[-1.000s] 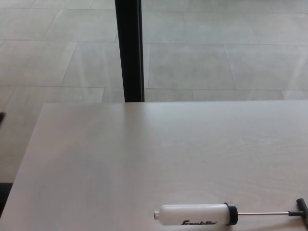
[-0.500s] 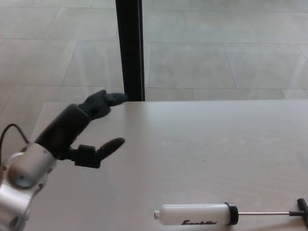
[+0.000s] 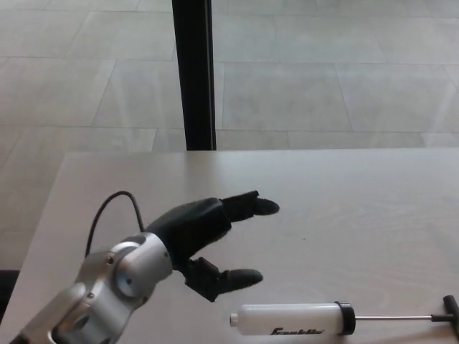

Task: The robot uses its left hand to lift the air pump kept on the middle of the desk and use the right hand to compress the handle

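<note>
White plastic air pump, lying flat at near edge of pale tabletop, rod extended right; left hand above-left, fingers spread, empty; risk: round barrel may roll or skid off edge if nudged before enclosed.

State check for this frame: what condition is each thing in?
Pump: lying on its side on the desk, untouched, rod pulled out, handle extended to the right.
Left robot hand: open, empty, fingers apart, above the desk beside the pump's left end.
Right robot hand: not in view.
Desk: bears only the pump.
</note>
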### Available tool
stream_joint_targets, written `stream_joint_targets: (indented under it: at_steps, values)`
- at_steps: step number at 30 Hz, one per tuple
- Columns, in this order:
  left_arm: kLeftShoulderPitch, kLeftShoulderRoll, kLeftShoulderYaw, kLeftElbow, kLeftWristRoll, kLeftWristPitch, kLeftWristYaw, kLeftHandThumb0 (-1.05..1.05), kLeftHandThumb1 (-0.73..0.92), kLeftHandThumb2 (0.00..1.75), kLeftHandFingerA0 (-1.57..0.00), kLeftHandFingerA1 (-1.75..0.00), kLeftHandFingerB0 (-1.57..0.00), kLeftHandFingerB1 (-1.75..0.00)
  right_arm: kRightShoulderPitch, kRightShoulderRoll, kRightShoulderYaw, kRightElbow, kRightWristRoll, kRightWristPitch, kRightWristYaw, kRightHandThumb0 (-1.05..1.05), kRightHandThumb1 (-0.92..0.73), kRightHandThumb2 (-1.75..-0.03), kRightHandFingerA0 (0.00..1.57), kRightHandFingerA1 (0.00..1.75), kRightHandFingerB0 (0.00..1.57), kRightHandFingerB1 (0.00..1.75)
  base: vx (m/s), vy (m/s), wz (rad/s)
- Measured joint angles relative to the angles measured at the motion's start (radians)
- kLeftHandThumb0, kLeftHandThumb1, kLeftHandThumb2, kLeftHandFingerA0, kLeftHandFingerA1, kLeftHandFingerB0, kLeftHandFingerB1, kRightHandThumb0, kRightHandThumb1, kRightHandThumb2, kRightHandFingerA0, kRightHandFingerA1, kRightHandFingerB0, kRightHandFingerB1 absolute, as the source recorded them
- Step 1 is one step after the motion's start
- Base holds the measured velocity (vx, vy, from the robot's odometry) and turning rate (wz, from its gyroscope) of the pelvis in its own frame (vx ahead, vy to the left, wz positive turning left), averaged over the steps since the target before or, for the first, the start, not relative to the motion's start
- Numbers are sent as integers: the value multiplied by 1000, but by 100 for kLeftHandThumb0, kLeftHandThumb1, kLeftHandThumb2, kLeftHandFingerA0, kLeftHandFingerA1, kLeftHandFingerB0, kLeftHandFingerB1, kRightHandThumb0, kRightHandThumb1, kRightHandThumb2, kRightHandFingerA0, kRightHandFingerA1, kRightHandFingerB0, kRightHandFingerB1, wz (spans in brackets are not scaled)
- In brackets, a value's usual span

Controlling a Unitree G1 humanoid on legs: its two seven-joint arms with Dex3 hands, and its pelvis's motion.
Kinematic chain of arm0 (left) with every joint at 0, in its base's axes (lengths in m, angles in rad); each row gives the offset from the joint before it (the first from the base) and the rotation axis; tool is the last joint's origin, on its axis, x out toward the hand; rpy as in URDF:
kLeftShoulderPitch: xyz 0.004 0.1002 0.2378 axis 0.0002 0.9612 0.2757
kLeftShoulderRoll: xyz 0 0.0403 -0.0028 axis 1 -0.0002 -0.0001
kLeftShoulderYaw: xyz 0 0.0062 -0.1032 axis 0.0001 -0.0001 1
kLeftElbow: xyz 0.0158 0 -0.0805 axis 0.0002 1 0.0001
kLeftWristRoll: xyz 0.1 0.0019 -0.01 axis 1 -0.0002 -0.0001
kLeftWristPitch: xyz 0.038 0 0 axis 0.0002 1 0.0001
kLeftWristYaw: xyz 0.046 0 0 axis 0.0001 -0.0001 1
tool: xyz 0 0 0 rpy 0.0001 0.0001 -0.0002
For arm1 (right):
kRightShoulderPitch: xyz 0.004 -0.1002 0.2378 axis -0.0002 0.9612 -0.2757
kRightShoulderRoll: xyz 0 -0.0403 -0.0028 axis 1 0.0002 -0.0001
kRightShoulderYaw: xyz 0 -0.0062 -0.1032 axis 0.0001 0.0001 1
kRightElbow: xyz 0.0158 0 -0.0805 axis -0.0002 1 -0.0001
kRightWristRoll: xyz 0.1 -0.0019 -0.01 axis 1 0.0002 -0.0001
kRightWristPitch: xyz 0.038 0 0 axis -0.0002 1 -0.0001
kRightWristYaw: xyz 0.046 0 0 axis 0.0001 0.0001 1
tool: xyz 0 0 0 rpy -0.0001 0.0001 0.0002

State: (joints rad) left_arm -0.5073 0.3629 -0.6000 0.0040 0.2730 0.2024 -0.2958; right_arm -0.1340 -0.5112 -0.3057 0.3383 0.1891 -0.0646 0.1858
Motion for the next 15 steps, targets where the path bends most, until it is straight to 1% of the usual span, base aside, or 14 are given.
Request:
stream_joint_targets:
  at_steps: [1,3,4,5,7,8,12,13,14,15]
  values:
    - [-4,-8,-24,0,18,11,-4,-96,60,101,-1,-32,-9,-36,-2,0,4,0,-2,0,0,-79,-92,-72,35,48,35,36,0,0,0]
    - [-12,-24,-71,1,48,33,-12,-96,60,101,-1,-32,-9,-36,-5,0,11,0,-6,0,0,-79,-92,-72,35,48,35,36,0,0,0]
    - [-15,-30,-90,1,61,42,-15,-92,76,63,0,-37,-11,-32,-7,0,14,0,-7,0,0,-79,-92,-69,35,49,36,36,0,0,0]
    - [-21,-41,-116,2,77,55,-20,-92,60,103,0,-30,-14,-35,-10,1,18,0,-9,0,-1,-79,-92,-69,35,49,36,36,0,0,0]
    - [-32,-59,-160,3,107,78,-29,-92,60,103,0,-29,-12,-35,-16,1,23,0,-12,0,-1,-78,-92,-69,35,50,36,36,0,0,0]
    - [-37,-65,-176,3,119,88,-34,-93,75,64,0,-32,-11,-30,-18,1,24,0,-13,0,-1,-78,-92,-71,34,48,36,36,0,0,0]
    - [-64,-94,-246,4,180,140,-57,-87,76,64,0,-29,-10,-31,-28,2,28,0,-23,0,-3,-79,-92,-72,35,48,36,35,0,0,0]
    - [-69,-100,-260,4,194,154,-62,-98,66,104,0,-24,-10,-32,-30,2,29,0,-25,0,-4,-77,-92,-70,36,48,37,35,0,0,0]
    - [-73,-105,-277,2,210,169,-69,-87,77,64,0,-29,-8,-30,-32,3,30,-1,-27,0,-5,-77,-92,-70,36,48,37,35,0,0,0]
    - [-74,-109,-287,1,221,180,-73,-87,77,63,0,-30,-9,-31,-32,3,30,-1,-28,0,-5,-78,-92,-72,36,49,37,35,0,0,0]
